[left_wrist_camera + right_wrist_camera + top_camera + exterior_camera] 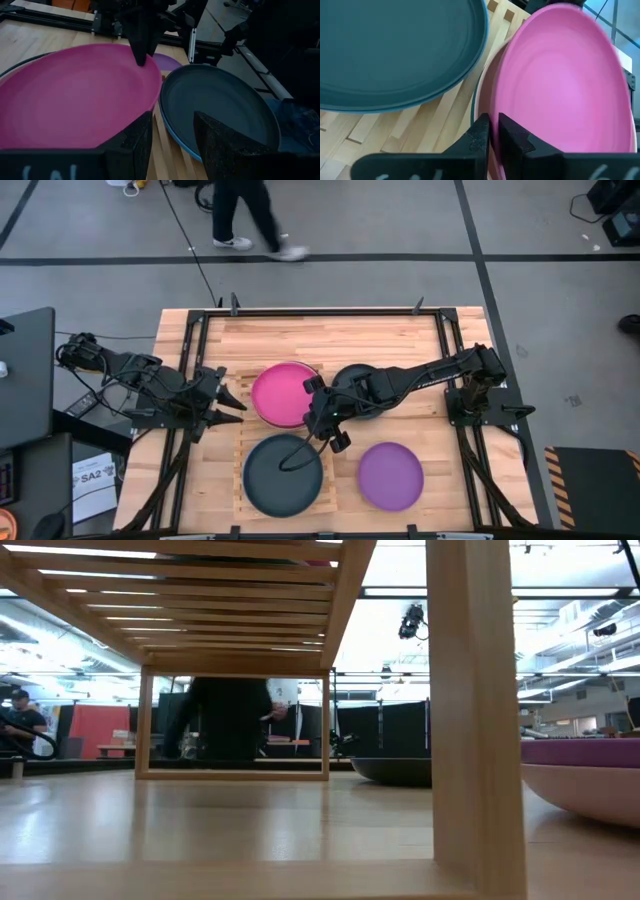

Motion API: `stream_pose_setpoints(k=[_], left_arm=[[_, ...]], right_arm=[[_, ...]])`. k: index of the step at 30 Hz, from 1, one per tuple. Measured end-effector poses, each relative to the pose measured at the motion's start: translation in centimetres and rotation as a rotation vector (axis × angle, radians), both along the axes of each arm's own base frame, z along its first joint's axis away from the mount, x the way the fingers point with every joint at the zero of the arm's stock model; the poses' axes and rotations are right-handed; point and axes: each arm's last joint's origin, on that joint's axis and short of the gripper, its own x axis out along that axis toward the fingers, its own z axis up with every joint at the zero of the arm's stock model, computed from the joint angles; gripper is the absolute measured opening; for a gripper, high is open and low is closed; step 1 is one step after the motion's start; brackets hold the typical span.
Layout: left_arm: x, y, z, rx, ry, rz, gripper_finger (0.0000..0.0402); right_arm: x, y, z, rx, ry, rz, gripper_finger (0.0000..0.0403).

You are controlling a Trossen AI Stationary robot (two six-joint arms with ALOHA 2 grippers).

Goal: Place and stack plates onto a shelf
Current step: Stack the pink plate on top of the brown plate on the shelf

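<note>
The right hand (318,412) sits over the middle of the slatted rack, at the near rim of the round matte magenta plate (285,393). In its own wrist view its two dark fingers (479,136) stand almost together with only a thin gap between them, just at that plate's rim; whether they pinch the rim cannot be told.

The magenta plate lies on the far half of the light wooden slatted shelf (243,442), with the edge of another plate showing under it. On the near half of the shelf lies a round dark grey plate (283,474) with a bluish rim, its edge just beside the magenta one. Behind the right arm a second dark plate (356,377) rests on the plank tabletop (330,338), partly hidden by the arm. A round purple plate (391,476) lies on the tabletop to the right of the shelf, apart from it.

The left hand (232,403) waits at the shelf's left edge, beside the magenta plate, its fingers (135,142) partly open and holding nothing.

A person (245,215) walks on the floor beyond the tabletop.
</note>
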Motion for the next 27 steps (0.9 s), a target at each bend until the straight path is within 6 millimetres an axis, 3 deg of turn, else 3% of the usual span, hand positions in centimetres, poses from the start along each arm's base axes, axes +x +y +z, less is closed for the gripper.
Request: stream_pose_setpoints(k=[8, 21, 27], left_arm=[[0.00, 0.00, 0.00, 0.001, 0.000, 0.001, 0.0151], [0.00, 0.00, 0.00, 0.001, 0.000, 0.001, 0.0151], [0.00, 0.00, 0.00, 0.002, 0.000, 0.001, 0.0151]], right_arm=[[0.00, 0.00, 0.00, -0.003, 0.000, 0.002, 0.0063], [0.03, -0.21, 0.03, -0.056, -0.014, -0.049, 0.0168], [0.09, -0.10, 0.11, -0.056, -0.026, -0.051, 0.0193]])
